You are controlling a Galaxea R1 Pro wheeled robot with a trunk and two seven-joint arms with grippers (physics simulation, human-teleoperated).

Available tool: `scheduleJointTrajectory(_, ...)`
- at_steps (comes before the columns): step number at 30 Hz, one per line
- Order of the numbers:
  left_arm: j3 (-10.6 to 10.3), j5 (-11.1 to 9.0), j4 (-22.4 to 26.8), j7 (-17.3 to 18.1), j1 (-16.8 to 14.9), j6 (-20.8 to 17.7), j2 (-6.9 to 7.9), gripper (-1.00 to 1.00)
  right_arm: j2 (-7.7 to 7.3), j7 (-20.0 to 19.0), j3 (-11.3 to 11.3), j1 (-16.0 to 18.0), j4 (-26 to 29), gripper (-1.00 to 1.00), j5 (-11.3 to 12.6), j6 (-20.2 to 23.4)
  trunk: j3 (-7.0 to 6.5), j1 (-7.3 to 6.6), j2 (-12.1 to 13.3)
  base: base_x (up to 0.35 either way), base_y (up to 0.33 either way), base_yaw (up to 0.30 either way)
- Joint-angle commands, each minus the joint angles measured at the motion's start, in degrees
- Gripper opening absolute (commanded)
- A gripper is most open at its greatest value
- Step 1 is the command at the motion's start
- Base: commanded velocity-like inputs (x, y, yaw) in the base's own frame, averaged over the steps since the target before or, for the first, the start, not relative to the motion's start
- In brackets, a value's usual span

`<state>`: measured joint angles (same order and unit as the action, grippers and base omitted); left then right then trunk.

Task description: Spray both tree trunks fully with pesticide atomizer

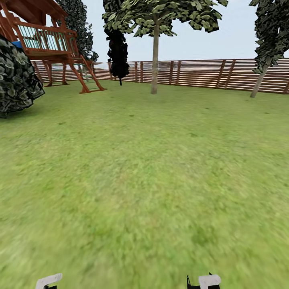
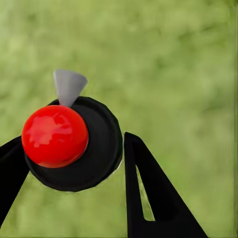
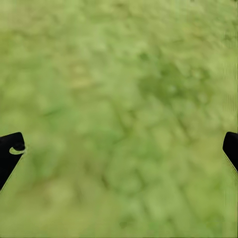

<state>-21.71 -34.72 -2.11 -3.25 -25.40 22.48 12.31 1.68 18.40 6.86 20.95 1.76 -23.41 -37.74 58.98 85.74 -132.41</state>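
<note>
- Green lawn (image 1: 144, 180) spreads across the head view, running back to a brown horizontal-slat wooden fence (image 1: 200, 74).
- A thin-trunked tree (image 1: 155, 56) with light green blocky leaves stands before the fence near the middle; another, leaning tree (image 1: 263, 72) stands at the right, and a narrow, very dark tree (image 1: 117, 50) hangs just left of the middle one.
- At the left stands a reddish wooden play structure (image 1: 52, 44) with a railed deck and a ladder, and a dark leafy bush (image 1: 16, 78) sits at the far left edge.
- Two white arm parts peek in at the lower edge (left one (image 1: 48, 280), right one (image 1: 208, 280)); the end effectors themselves cannot be made out there.
- In the left wrist view, the left end effector (image 2: 69, 163) has its black fingers (image 2: 148, 193) on either side of a round black body topped by a glossy red ball (image 2: 54, 135) with a small grey cone (image 2: 68, 85) beside it; whether the fingers press on it or merely flank it, I cannot tell. Blurred grass lies behind.
- In the right wrist view, the right end effector (image 3: 119, 151) is spread wide, its black fingertips (image 3: 10, 148) at opposite edges with nothing between them, over blurred grass.
- The pesticide atomizer is the round black body with the red ball and grey cone in the left wrist view.
</note>
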Motion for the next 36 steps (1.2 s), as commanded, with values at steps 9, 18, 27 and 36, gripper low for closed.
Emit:
scheduleJointTrajectory(9, 0.01, 0.01, 0.0, -0.09, 0.0, -0.09, 0.0, -1.0, -0.09, -0.03, 0.0, 0.0, 0.0, 1.0, -0.06, 0.03, 0.0, 0.0, 0.0, 0.34, 0.0, 0.0)
scheduleJointTrajectory(18, 0.03, 0.01, 0.0, -0.09, 0.0, -0.1, 0.0, -1.0, -0.01, 0.0, -0.01, 0.01, 0.0, 1.0, 0.03, 0.04, 0.0, 0.0, 0.0, 0.34, 0.0, 0.0)
scheduleJointTrajectory(27, 0.0, 0.01, 0.0, -0.07, 0.0, -0.06, 0.0, -1.0, -0.01, 0.06, -0.04, 0.02, 0.0, 1.0, 0.03, 0.02, 0.0, 0.0, 0.0, 0.34, 0.0, 0.0)
scheduleJointTrajectory(36, 0.03, 0.01, 0.0, -0.09, 0.0, -0.06, 0.0, -1.0, -0.02, 0.06, 0.0, 0.04, 0.0, 1.0, 0.03, 0.02, 0.0, 0.0, 0.0, 0.34, 0.0, 0.0)
